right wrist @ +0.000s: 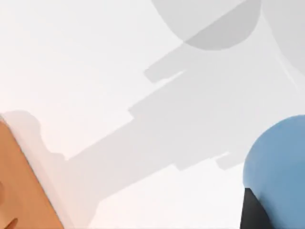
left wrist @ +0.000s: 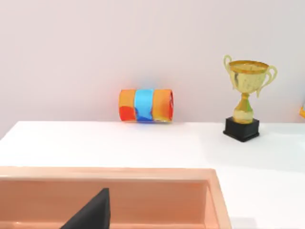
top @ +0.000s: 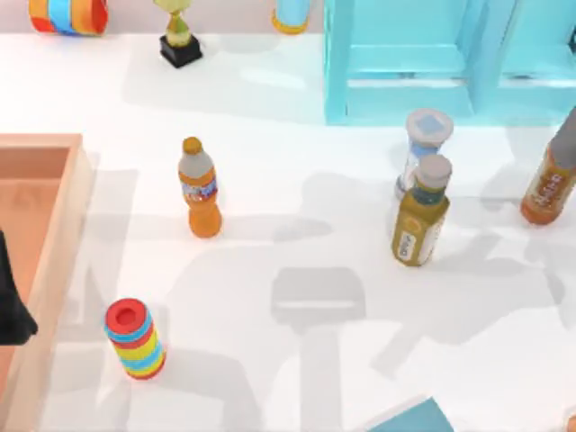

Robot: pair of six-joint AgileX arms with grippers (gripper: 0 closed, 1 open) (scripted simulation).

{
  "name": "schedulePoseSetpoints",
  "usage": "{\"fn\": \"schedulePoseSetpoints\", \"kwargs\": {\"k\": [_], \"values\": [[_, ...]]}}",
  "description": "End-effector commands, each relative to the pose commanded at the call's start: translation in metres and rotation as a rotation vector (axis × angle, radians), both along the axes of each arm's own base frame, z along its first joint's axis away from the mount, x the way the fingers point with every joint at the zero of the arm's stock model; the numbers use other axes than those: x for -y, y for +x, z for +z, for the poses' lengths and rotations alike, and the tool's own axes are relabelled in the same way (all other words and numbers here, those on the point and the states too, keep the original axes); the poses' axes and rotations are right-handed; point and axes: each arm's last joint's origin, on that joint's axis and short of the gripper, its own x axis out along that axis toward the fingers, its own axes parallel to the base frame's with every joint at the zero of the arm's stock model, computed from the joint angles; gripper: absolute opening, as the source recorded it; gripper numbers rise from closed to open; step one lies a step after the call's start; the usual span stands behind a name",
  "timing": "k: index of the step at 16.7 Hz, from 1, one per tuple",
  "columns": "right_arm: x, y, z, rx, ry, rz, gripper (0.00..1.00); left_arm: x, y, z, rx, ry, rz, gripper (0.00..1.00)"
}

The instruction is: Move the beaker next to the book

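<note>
Table count, top view: one lidded jar, one book corner, three bottles, two striped cylinders.

The lidded jar is standing upright right of centre, just behind the olive-yellow bottle (top: 421, 212) and looking to touch it, in front of the light-blue shelf frame (top: 450, 63). The book (top: 409, 418) is showing one teal corner at the near edge, well apart from the jar. One orange bottle (top: 200, 187) is standing mid-table, another (top: 550, 180) at the right edge. One striped cylinder (top: 135, 338) is standing near the wooden tray (top: 54, 270); a second (top: 67, 15) is lying at the back left beside one trophy (top: 179, 34). The left gripper (top: 11, 306) is sitting over the tray; jaw state of either arm: cannot tell.
</note>
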Motion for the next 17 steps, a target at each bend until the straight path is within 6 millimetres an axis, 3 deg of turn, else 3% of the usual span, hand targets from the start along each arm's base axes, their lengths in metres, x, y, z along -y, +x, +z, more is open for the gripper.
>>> {"fn": "schedulePoseSetpoints", "kwargs": {"k": [5, 10, 14, 17], "values": [[-0.087, -0.024, 0.017, -0.004, -0.105, -0.333, 0.0, 0.0, 0.0, 0.0, 0.0, 0.0, 0.0, 1.0], [-0.167, -0.065, 0.026, 0.067, -0.173, -0.665, 0.0, 0.0, 0.0, 0.0, 0.0, 0.0, 0.0, 1.0], [-0.215, -0.101, 0.03, 0.135, -0.162, -0.856, 0.0, 0.0, 0.0, 0.0, 0.0, 0.0, 0.0, 1.0], [-0.237, -0.122, 0.033, 0.17, -0.132, -0.935, 0.0, 0.0, 0.0, 0.0, 0.0, 0.0, 0.0, 1.0]]}}
